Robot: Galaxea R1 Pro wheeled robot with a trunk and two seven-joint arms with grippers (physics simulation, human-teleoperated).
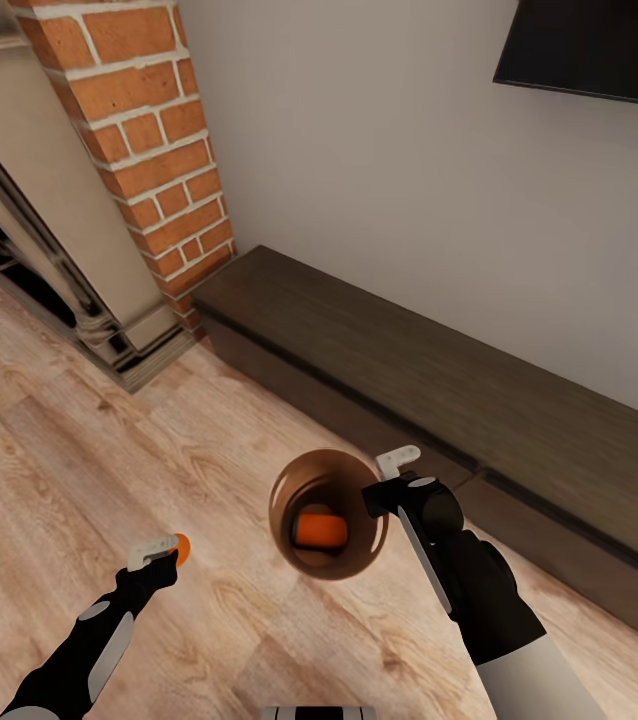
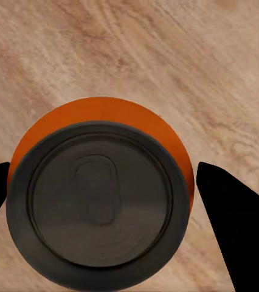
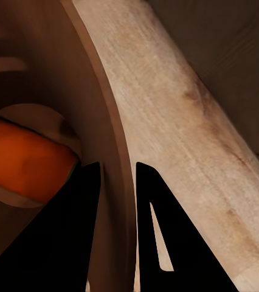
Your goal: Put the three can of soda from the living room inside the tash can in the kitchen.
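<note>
My left gripper (image 1: 164, 549) is shut on one can of soda (image 1: 182, 547), held above the wood floor. The left wrist view looks down on this can's grey top (image 2: 99, 194), with a black finger (image 2: 233, 219) at either side. My right gripper (image 1: 384, 478) is shut on the rim of the tash can (image 1: 284, 500), carried above the floor with its copper-brown inside facing me. A second orange can of soda (image 1: 319, 528) lies inside it. In the right wrist view, the fingers (image 3: 84, 207) straddle the bin wall (image 3: 44, 73), with that can (image 3: 20, 158) lying beyond them. A third can is out of view.
I am in the living room. A long low dark-wood cabinet (image 1: 439, 390) runs along the wall ahead and to the right. The red-brick fireplace (image 1: 149, 150) stands at the left, and the black TV (image 1: 599, 45) hangs at the upper right. Light wood floor (image 1: 109, 430) lies beneath both arms.
</note>
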